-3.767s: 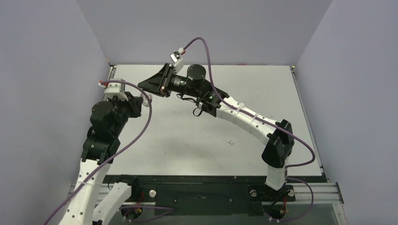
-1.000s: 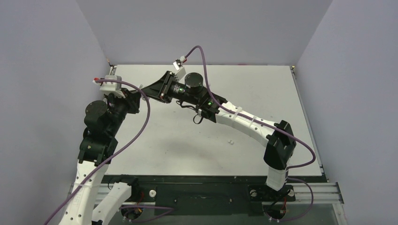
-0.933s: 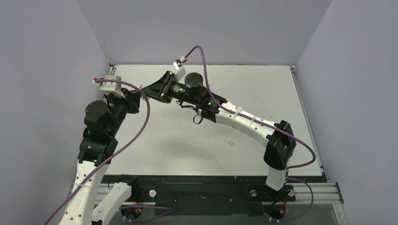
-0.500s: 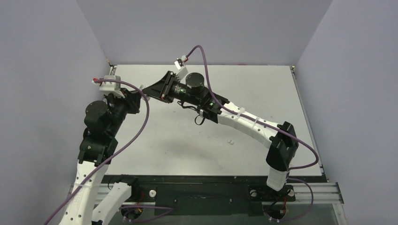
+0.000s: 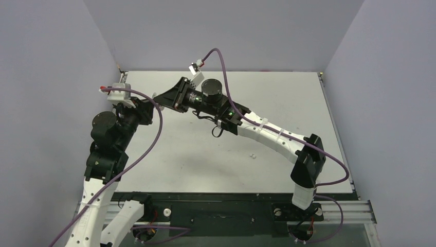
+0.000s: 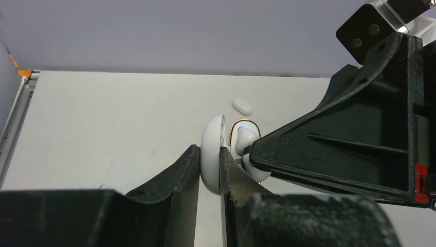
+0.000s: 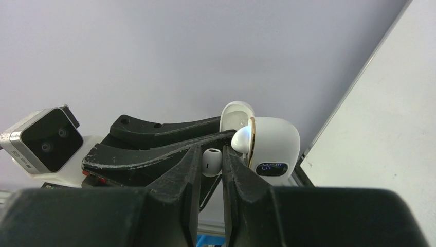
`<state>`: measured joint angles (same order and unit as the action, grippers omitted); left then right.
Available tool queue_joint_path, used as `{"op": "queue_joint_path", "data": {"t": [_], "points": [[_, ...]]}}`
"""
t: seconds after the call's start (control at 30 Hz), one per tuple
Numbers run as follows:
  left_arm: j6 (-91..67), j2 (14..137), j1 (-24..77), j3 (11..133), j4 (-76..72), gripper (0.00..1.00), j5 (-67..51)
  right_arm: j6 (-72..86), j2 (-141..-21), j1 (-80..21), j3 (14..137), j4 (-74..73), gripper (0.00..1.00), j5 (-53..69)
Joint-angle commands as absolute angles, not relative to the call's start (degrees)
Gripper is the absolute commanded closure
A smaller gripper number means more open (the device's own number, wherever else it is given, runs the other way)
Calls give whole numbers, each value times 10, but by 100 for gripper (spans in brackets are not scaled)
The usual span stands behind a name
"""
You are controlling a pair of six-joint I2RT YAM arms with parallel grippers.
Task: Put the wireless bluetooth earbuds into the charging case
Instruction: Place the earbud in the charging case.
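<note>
My left gripper (image 6: pixel 210 154) is shut on the open lid of the white charging case (image 6: pixel 212 135) and holds it above the table's far left. In the right wrist view the case body (image 7: pixel 275 141) shows a small lit display, and one earbud (image 7: pixel 241 139) sits at its opening. My right gripper (image 7: pixel 211 154) is shut on a second white earbud (image 7: pixel 211 163), right beside the case's opening. In the top view the two grippers meet tip to tip (image 5: pixel 158 104). A closed white case (image 6: pixel 241 106) lies on the table beyond the held one.
Tiny white bits (image 5: pixel 252 154) lie on the grey table (image 5: pixel 288 98) right of centre. The left side wall (image 5: pixel 51 77) is close to the left arm. A purple cable (image 5: pixel 221 56) loops above the right wrist.
The right gripper has come down a little beside the held case. Over the longer span the left gripper rose with the case.
</note>
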<state>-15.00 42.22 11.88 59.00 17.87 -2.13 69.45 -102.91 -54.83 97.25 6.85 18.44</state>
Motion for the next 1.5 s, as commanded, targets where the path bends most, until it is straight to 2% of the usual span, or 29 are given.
{"op": "queue_joint_path", "data": {"t": [0.0, 0.47, 1.13, 1.47], "points": [[-160, 411, 119, 624, 131, 100, -34, 689, -1050, -560, 1006, 73, 100, 191], [-151, 406, 119, 621, 132, 100, -31, 674, -1009, -547, 947, 67, 100, 153], [-163, 401, 119, 617, 127, 100, -43, 667, -991, -538, 930, 71, 100, 126], [-212, 408, 119, 631, 183, 100, -49, 682, -983, -536, 909, 84, 100, 102]]}}
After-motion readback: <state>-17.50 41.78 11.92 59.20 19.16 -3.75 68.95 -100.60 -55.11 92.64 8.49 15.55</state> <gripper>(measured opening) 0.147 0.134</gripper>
